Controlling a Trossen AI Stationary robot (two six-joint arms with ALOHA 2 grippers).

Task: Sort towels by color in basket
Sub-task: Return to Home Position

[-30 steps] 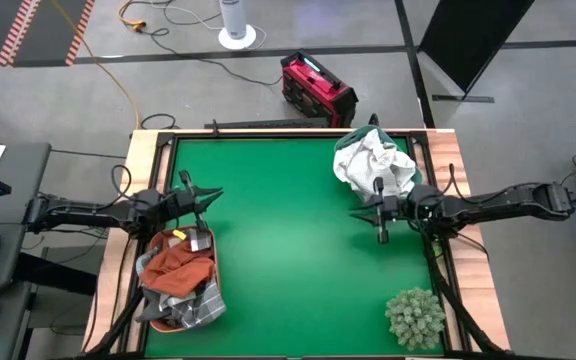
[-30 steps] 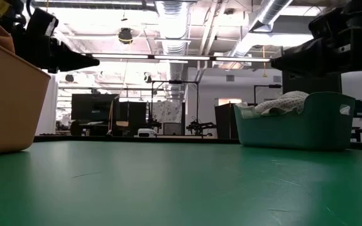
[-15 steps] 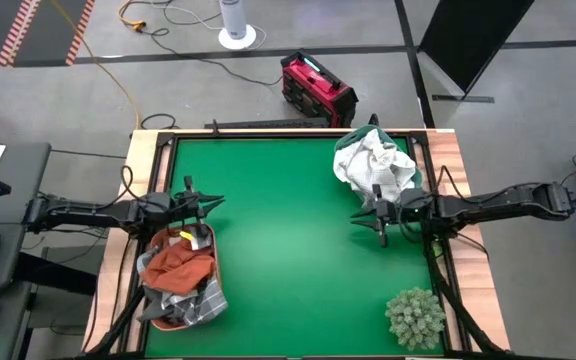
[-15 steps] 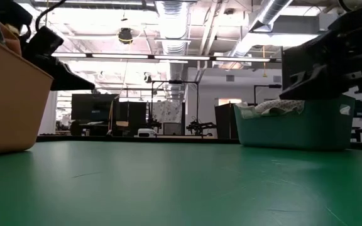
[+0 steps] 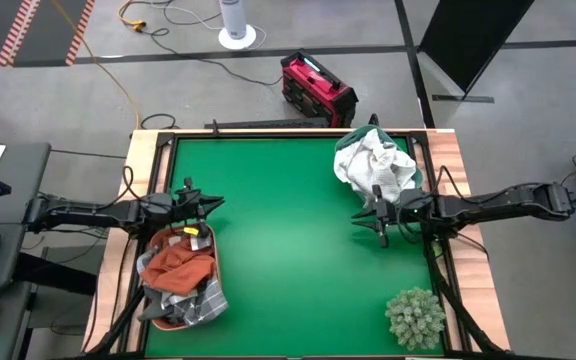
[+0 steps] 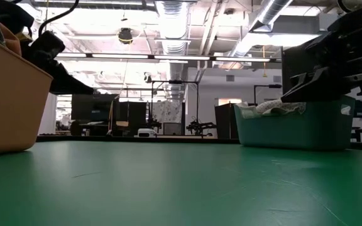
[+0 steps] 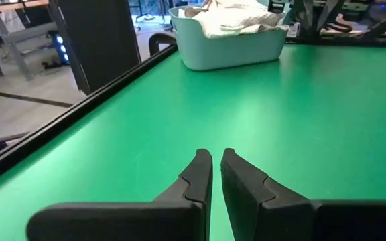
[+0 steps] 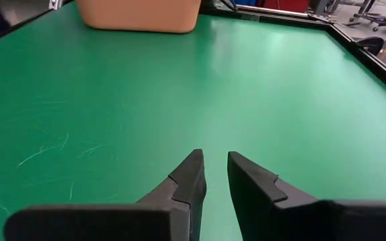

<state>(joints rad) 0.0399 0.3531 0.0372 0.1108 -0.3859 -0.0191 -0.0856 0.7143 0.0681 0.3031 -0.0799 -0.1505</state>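
On the green-topped table [image 5: 278, 240], the rust-orange cloth towel [image 5: 176, 262] and the grey checked cloth towel [image 5: 190, 300] lie heaped in the orange plastic bin [image 6: 8, 100] at the table's near left corner. The crumpled white cloth towels [image 5: 373, 165] fill the pale teal plastic bin [image 6: 294, 129] at its far right edge. The left tool [image 7: 216, 154] hovers above the table's left edge and the right tool [image 8: 214, 155] above its right side, each with fingers that seem drawn almost together, a slim gap between them, pinching nothing.
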